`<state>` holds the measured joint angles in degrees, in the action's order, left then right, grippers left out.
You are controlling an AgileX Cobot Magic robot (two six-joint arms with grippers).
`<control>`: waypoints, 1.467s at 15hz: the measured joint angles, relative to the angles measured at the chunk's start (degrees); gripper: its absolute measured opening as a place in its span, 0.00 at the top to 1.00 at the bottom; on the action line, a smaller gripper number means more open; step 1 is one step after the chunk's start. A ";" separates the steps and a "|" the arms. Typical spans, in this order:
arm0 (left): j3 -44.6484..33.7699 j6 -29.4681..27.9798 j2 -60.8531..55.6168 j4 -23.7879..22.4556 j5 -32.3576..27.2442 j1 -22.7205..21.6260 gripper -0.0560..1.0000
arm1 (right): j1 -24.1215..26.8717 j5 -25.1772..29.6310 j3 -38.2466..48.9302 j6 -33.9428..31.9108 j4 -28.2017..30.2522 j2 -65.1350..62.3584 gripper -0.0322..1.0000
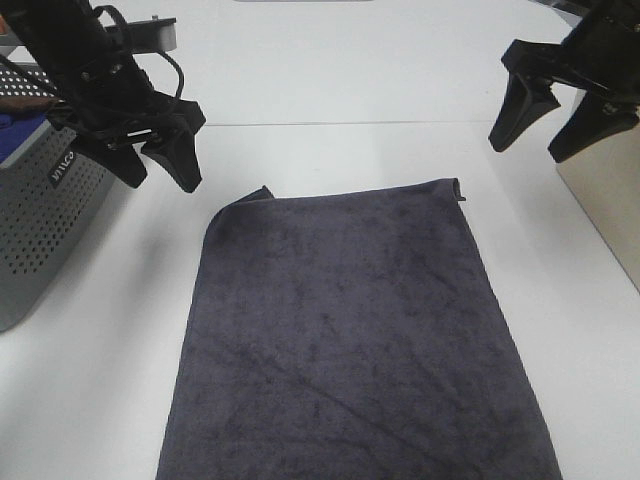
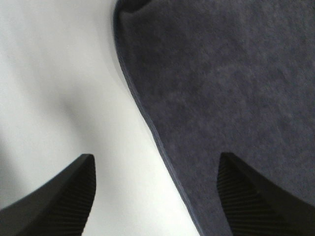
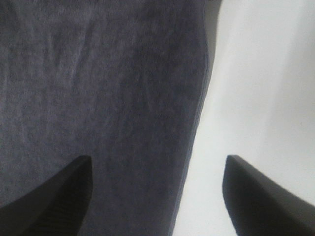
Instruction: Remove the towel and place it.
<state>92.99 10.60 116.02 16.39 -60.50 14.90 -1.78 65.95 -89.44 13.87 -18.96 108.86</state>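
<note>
Towel (image 1: pixel 355 340) flat on table (image 1: pixel 90 380) (end effectors apart)

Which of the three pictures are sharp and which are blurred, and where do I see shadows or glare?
Exterior high view: sharp and evenly lit, the white table almost washed out, the towel showing its texture. Left wrist view: soft focus, with a grey shadow on the table beside the towel's edge. Right wrist view: soft too, the towel's pile smeared, no glare.

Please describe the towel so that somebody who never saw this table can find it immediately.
On the white table, the towel lies spread flat in the middle. It is a large charcoal-grey plush rectangle with hemmed edges, soft and dark, unlike the rigid perforated grey basket at the left edge.
</note>
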 joint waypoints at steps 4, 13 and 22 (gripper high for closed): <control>8.37 1.26 9.45 0.11 4.18 -2.64 0.32 | 0.00 1.55 -15.58 0.00 0.06 13.52 0.27; 20.68 2.46 22.46 5.90 4.93 -5.10 0.32 | 0.00 3.55 -33.12 0.00 0.86 31.05 0.27; 20.86 -3.09 22.46 7.33 5.10 -5.21 0.15 | -0.06 3.55 -33.17 -5.27 0.80 31.91 0.26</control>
<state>113.85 7.51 138.48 23.72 -55.41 9.68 -1.83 69.50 -122.61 8.59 -18.16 140.78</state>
